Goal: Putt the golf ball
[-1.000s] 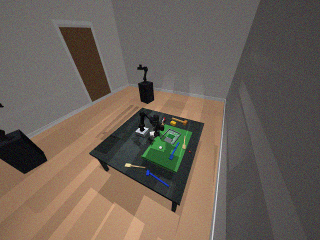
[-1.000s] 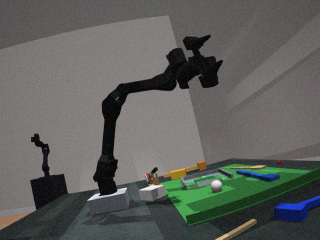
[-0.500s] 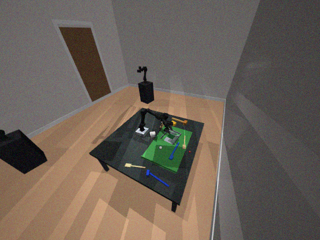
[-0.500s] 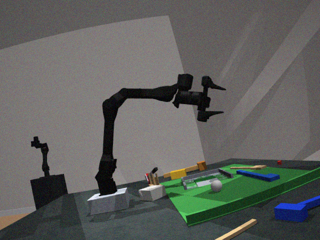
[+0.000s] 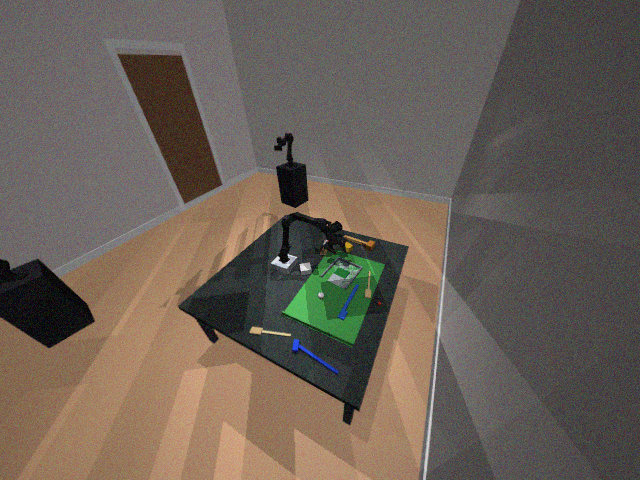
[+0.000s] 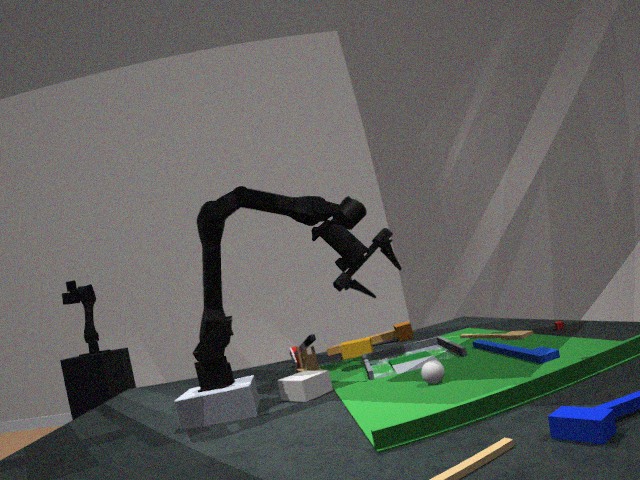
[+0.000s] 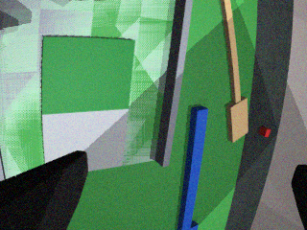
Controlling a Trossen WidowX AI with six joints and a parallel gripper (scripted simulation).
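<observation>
The white golf ball (image 5: 321, 295) (image 6: 432, 372) rests on the green mat (image 5: 305, 304) (image 6: 361, 408), in front of the pale ramp (image 6: 413, 365) (image 7: 67, 131). The raised green (image 5: 342, 272) (image 7: 88, 74) lies behind the ramp, inside grey walls. My gripper (image 5: 337, 249) (image 6: 387, 283) (image 7: 196, 171) is open and empty, well above the table, pointing down at a slant. The wrist view looks down on the raised green between and above the fingers. A small red-and-white thing (image 6: 293, 355) stands at the back beside a tan piece; I cannot tell whether it is the red putter.
A blue putter (image 5: 348, 302) (image 6: 511, 351) (image 7: 196, 163) and wooden paddle (image 5: 369, 284) (image 7: 238, 120) lie right of the ramp, near a red cube (image 5: 379, 303) (image 7: 265, 131). A blue mallet (image 5: 316, 357) lies in front. Yellow block (image 6: 356, 347), orange mallet (image 6: 403, 331) and white block (image 6: 305, 386) lie behind or left.
</observation>
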